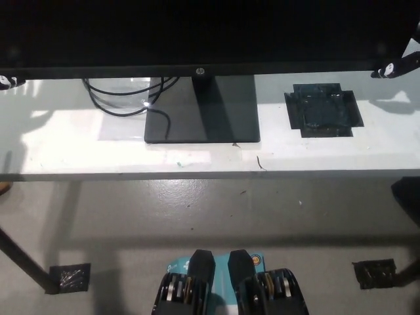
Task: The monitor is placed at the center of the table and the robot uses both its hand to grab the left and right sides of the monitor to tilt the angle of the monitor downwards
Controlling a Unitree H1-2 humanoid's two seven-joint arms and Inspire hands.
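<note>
The black monitor [197, 33] fills the top of the head view, and its lower bezel runs across just above the white table [131, 141]. Its neck drops to a flat black base [202, 111] at the table's middle. My black right hand [398, 64] is by the monitor's lower right corner at the picture's right edge. Only a white sliver of my left hand [6, 82] shows under the bezel's left end; the rest is out of the picture.
Black cables [121, 98] loop on the table left of the base. A patch of black tape [323, 109] lies to its right. Below the table's front edge are grey floor, a dark table leg [23, 262] and tape marks [374, 272].
</note>
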